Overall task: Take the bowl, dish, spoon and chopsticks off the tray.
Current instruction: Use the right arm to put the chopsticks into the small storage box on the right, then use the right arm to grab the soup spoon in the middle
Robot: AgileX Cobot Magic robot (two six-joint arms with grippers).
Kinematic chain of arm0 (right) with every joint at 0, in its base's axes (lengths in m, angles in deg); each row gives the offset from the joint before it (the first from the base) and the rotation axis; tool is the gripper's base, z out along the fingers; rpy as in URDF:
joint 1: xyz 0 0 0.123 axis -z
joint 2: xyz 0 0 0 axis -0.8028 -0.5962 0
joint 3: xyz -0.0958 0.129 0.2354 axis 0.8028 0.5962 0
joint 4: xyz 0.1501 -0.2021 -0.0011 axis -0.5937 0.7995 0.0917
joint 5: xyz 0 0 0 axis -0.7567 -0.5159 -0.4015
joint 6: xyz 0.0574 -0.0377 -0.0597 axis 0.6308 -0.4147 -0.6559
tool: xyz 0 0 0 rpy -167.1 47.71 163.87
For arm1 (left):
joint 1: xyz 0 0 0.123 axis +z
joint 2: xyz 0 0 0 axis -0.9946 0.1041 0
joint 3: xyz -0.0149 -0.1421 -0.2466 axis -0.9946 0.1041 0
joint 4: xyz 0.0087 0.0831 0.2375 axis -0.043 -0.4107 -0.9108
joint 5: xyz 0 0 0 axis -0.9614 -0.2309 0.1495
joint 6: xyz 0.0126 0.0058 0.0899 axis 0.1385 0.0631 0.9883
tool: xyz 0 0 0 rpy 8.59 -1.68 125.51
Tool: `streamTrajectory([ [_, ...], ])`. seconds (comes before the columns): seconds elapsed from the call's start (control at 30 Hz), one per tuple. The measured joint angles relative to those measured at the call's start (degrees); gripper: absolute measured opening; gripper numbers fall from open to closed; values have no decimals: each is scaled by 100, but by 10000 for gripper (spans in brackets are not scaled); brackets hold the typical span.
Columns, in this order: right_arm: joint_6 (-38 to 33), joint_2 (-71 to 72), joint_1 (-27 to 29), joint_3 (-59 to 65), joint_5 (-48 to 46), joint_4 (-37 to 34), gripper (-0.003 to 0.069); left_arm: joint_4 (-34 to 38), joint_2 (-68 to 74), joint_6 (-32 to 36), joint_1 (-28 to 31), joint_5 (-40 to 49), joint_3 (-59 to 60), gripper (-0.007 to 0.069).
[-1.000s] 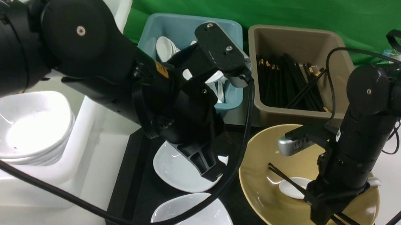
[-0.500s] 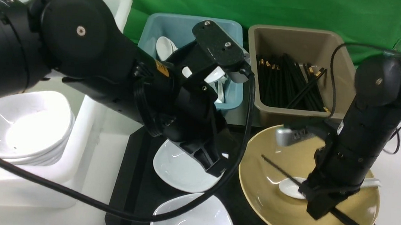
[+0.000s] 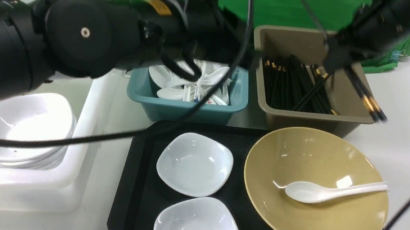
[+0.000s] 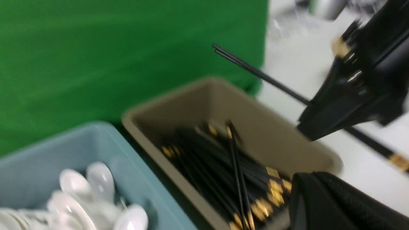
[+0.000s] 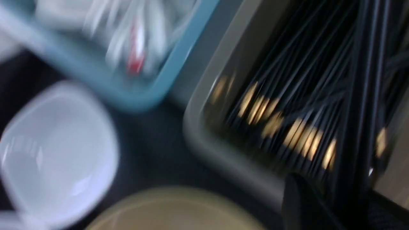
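Tray (image 3: 139, 182): flat black plastic, textured, raised rim. On it sit two small squarish glossy white dishes (image 3: 194, 164) and the bowl (image 3: 296, 154), which is wide, shallow, mustard yellow and shiny. The spoon (image 3: 315, 191) is white glazed and lies inside the bowl, scoop toward center, handle resting on the right rim. Behind the tray I see a teal bin (image 3: 183, 111) full of white spoons and a brown bin (image 3: 298, 118) holding a heap of black sticks with gold bands.

The chopsticks (image 3: 368, 102) are off the tray. They are thin, black and gold-banded, pinched in my right gripper (image 3: 335, 62). They hang in the air over the brown bin, slanting so the thick banded ends stick out past the bin's right rim. The right arm is up high and reaching forward, motion-blurred.

The left arm is raised level over the teal bin. For the left gripper (image 4: 314, 195), the jaws are together, with nothing between them.
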Motion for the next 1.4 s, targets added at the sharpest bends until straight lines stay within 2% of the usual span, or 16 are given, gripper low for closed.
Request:
streamTrajectory([
  [0.23,268,-1736,76,-1991,587,-163,80,21,298,-158,0,-158,-6,-6],
  [0.43,488,-2510,76,-2380,977,1,107,14,345,-165,0,350,-6,-6],
  [0.5,592,-2586,76,-2380,903,167,183,14,345,-165,0,471,-6,-6],
  [0.53,703,-2604,76,-2380,828,305,269,14,345,-165,0,547,-6,-6],
  [0.67,921,-2510,81,-2407,293,616,523,14,345,-177,0,768,-6,-6],
  [0.73,921,-2423,80,-2408,70,719,537,14,345,-183,0,851,-6,-6],
  [0.8,831,-2047,82,-2196,-207,869,446,4,340,-193,0,1166,-12,-6],
  [0.9,503,-1193,87,-1518,-244,921,140,-2,328,-229,-5,1643,-17,-6],
  [0.93,311,-731,87,-1199,-244,908,83,-9,310,-244,-5,1853,-17,-6],
  [1.0,23,-238,87,-740,-239,887,43,-42,267,-257,-5,2282,-17,-6],
  [1.03,-514,500,67,61,-239,812,20,-99,229,-263,-5,2685,-18,-6],
  [1.07,-631,578,67,252,-239,797,20,-113,229,-263,-5,2742,-18,-6],
  [1.13,-1201,1443,-31,1483,-251,729,48,-375,208,-174,-5,3551,-26,-6],
  [1.17,-1247,1496,-42,1483,-251,729,48,-375,208,-160,-5,3551,-26,-6],
  [1.23,-1783,1937,-180,2614,-103,690,152,-475,208,116,-5,4017,-26,-6],
  [1.4,-2692,2034,-506,4138,472,810,444,-479,208,466,-5,4443,-26,-6],
])
